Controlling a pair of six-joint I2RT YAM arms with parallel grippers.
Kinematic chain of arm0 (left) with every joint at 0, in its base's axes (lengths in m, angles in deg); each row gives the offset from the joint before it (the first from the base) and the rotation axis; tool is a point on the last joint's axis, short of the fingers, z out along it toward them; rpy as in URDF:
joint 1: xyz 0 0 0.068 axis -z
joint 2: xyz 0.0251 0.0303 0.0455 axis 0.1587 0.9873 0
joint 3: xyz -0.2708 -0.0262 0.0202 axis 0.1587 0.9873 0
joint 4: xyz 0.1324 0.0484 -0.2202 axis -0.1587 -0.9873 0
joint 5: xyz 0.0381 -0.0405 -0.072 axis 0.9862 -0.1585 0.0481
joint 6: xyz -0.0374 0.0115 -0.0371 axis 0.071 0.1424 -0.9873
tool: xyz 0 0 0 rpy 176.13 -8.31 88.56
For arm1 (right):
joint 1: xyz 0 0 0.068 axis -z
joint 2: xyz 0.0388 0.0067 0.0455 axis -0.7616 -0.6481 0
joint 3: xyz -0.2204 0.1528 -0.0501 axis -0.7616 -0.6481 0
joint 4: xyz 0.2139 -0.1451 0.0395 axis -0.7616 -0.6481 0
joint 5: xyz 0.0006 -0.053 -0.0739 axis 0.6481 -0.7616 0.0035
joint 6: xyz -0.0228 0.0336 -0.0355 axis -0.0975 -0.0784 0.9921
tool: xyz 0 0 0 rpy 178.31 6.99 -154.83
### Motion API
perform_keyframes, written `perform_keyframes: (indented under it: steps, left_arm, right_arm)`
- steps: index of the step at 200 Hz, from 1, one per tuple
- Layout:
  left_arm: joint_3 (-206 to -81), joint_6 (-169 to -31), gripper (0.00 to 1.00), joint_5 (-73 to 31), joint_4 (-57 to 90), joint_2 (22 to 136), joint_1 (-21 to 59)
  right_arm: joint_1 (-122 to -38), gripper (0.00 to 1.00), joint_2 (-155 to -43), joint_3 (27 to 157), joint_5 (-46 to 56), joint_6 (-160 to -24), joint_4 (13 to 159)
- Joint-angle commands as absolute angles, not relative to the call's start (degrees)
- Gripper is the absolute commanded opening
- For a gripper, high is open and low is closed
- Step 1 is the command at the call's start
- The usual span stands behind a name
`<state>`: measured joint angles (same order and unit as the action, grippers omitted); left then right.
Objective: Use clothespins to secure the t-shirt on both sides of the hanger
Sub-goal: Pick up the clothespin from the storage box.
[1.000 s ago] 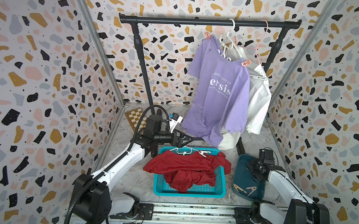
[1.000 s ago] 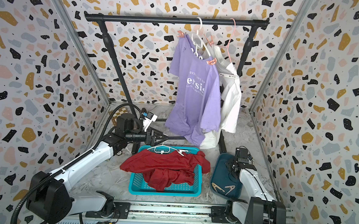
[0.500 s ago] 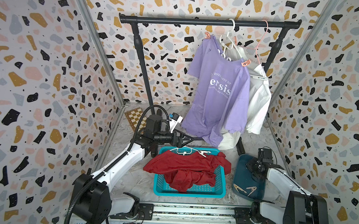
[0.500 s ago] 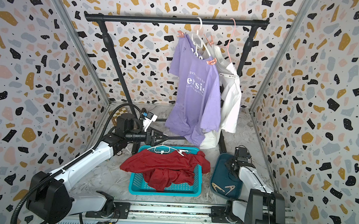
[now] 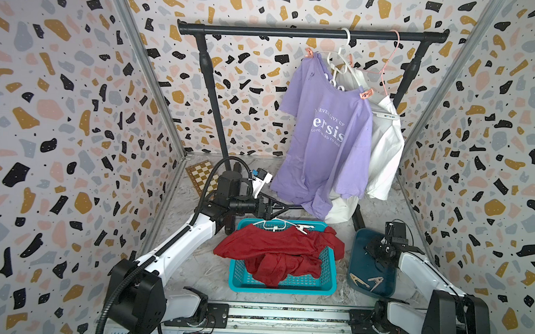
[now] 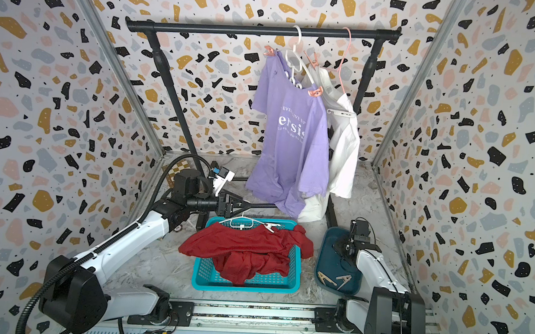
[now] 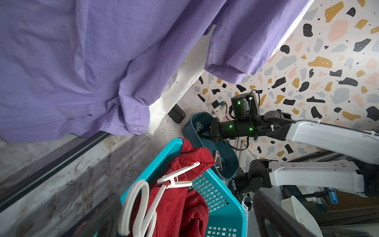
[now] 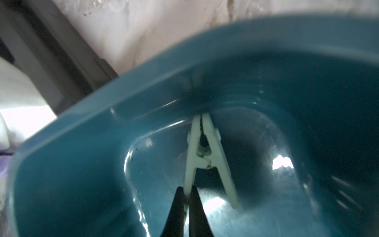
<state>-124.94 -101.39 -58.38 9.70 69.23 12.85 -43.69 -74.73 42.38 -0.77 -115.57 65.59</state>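
A red t-shirt [image 5: 274, 250] lies crumpled over the teal basket [image 5: 282, 284], on a white hanger [image 5: 275, 224]. One white clothespin [image 7: 176, 178] clips it to the hanger at one side. My left gripper [image 5: 284, 207] hangs open just above the basket's far edge, close to the hanger's hook, holding nothing. My right gripper [image 8: 186, 195] is down inside the dark teal tray [image 5: 361, 267]. It is shut on one leg of a pale mint clothespin [image 8: 205, 147] whose tip rests against the tray's wall. Two tan clothespins [image 5: 359, 279] [image 5: 375, 279] lie loose at the tray's near end.
A black rack [image 5: 311, 34] at the back carries a purple t-shirt [image 5: 324, 139] and a white shirt [image 5: 383, 155], both pegged to hangers. The rack's foot bar [image 7: 61, 160] runs along the floor behind the basket. A checkerboard [image 5: 201, 175] lies at the back left.
My right gripper's jaws have closed onto the mint clothespin's leg inside the tray. The left arm has not moved.
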Motion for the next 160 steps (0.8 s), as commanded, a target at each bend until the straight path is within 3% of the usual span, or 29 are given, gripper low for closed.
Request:
perform_keyframes:
  steps: [1,39,88,113,160]
  left_arm:
    - [-124.5,-100.2,0.99,-59.4,10.6,68.8,13.2]
    - [-124.7,-100.3,0.99,-59.4,10.7,69.2,13.2]
    - [-124.6,-100.5,0.99,-59.6,11.0,69.2,13.3]
    - [-124.7,-100.4,0.99,-59.8,11.0,69.2,13.3]
    - [-124.5,-100.1,0.99,-59.9,10.8,69.0,13.3]
  right_arm:
    - [-43.8,0.0,-70.1,42.2,-0.1,-113.3,60.0]
    - [-47.9,0.0,-64.5,39.6,1.1,-115.3,58.2]
    - [-51.3,0.0,-67.3,39.6,-1.3,-115.1,58.6]
    - [-52.1,0.09,-69.1,39.8,-2.0,-115.2,58.4]
    - [-53.2,0.38,-71.4,40.5,-4.1,-115.8,58.2]
